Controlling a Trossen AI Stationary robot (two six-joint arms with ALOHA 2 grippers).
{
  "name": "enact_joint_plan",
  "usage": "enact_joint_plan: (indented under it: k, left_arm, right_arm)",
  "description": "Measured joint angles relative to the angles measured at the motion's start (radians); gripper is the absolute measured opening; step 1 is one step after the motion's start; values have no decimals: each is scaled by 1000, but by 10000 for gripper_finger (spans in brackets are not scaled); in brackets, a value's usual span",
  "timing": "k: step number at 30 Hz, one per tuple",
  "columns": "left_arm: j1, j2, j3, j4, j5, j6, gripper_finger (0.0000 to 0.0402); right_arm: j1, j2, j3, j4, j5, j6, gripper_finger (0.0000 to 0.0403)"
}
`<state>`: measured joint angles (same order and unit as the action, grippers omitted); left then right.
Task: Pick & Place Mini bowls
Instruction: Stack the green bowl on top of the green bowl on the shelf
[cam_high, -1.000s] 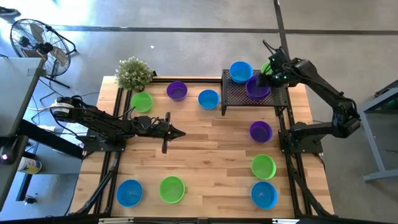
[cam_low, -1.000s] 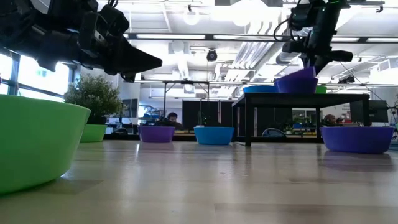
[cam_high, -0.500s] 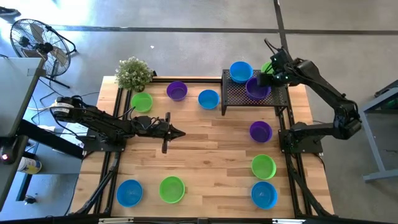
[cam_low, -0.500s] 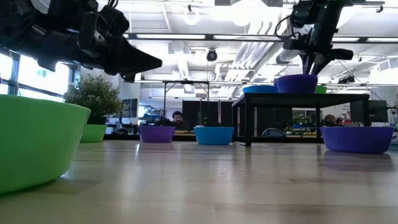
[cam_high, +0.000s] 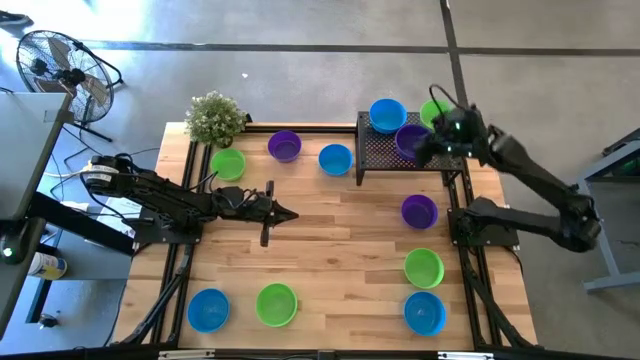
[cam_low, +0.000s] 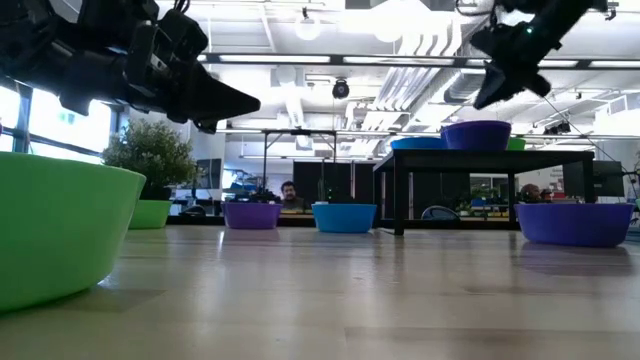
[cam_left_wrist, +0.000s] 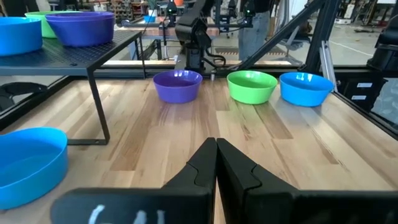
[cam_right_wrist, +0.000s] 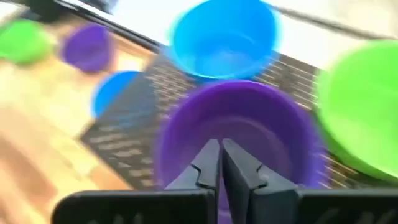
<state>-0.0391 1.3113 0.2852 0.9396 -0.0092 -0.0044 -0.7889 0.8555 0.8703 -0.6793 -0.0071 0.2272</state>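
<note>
The right gripper (cam_high: 428, 147) is now pulling back and up from the purple bowl (cam_high: 411, 140), which is sitting level on the black mesh stand (cam_high: 385, 152) between the blue bowl (cam_high: 387, 114) and the green bowl (cam_high: 433, 109); a second ago that bowl was tilted under the fingers. In the right wrist view the fingers (cam_right_wrist: 208, 163) are pressed together, holding nothing. The left gripper (cam_high: 281, 213) is hovering unchanged over the table (cam_high: 340, 250) centre, fingers together and empty.
</note>
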Motion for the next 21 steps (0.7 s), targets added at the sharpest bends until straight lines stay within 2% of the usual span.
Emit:
enact_joint_plan:
  k: [6,13,16,21]
  left_arm:
    - [0,0,0,0,-2,-2,2]
    - [0,0,0,-1,-9,-32,2]
    - [0,0,0,-1,-9,-63,2]
    - [0,0,0,-1,-9,-80,2]
  right_arm:
    - [141,-159,-229,334,-17,-9,4]
    - [338,-228,-406,654,30,-97,2]
    - [428,-229,-443,714,99,-129,1]
    - [604,-211,-446,703,294,-160,1]
